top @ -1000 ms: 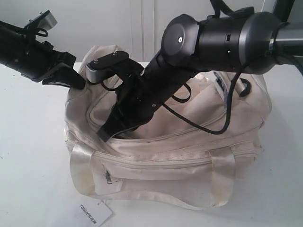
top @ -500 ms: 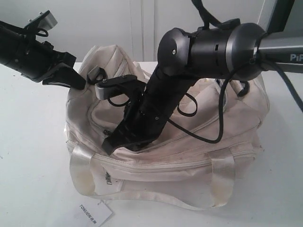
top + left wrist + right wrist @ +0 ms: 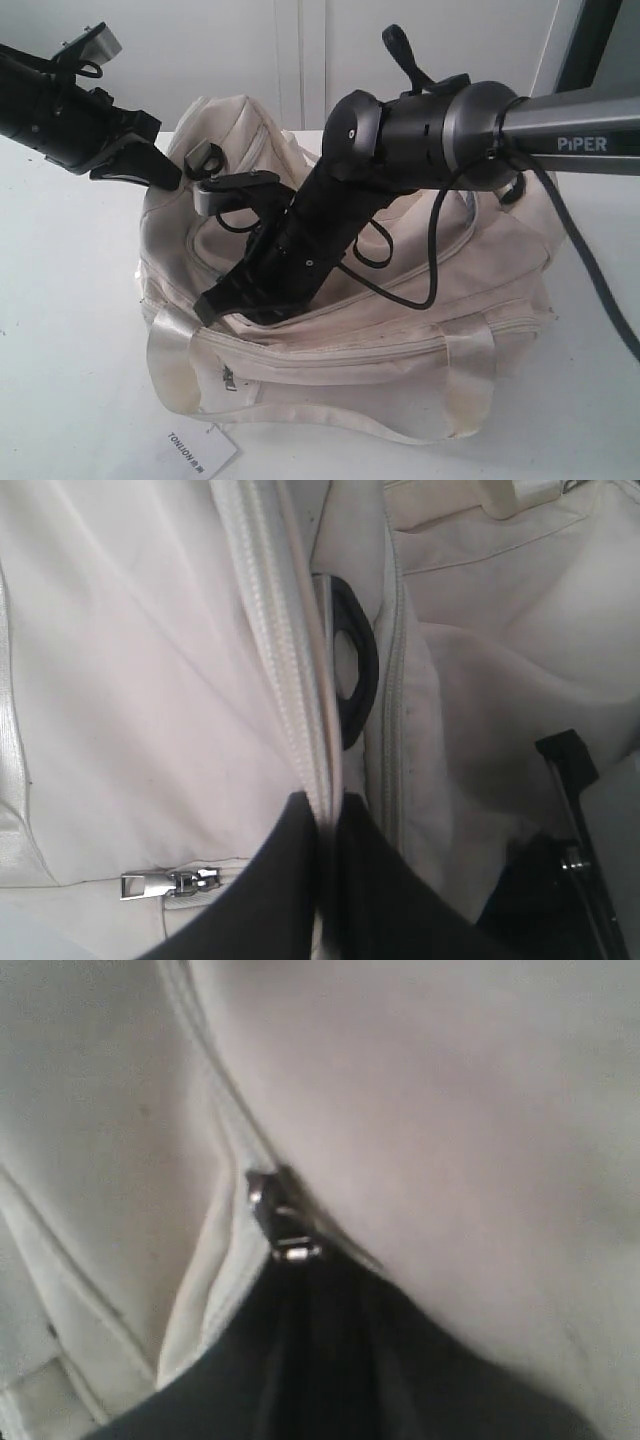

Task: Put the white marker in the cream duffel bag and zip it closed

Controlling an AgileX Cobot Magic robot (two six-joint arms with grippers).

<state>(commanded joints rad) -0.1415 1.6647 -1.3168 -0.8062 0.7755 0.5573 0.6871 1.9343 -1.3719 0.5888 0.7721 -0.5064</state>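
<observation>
Nearest: tag (image 3: 200,452) lies on table (image 3: 60,380), just in front of bag (image 3: 400,360). The bag rests on the table, front pocket toward the exterior camera. The pocket pull (image 3: 230,377) is at that view's left, and a handle (image 3: 170,365) drapes over the front.

Mid: right gripper (image 3: 212,303) reaches across the middle, tips down at the curved top zipper on the bag's left front. The right wrist view is blurred. The slider (image 3: 280,1218) sits right at the gripper's dark tips; whether they are apart or pinching it, cannot tell.

Farther: left gripper (image 3: 158,170) at the bag's left end, fingers (image 3: 285,880) pressed together on a fold of bag piping. A black loop (image 3: 358,670) lies just beyond that grip.
</observation>
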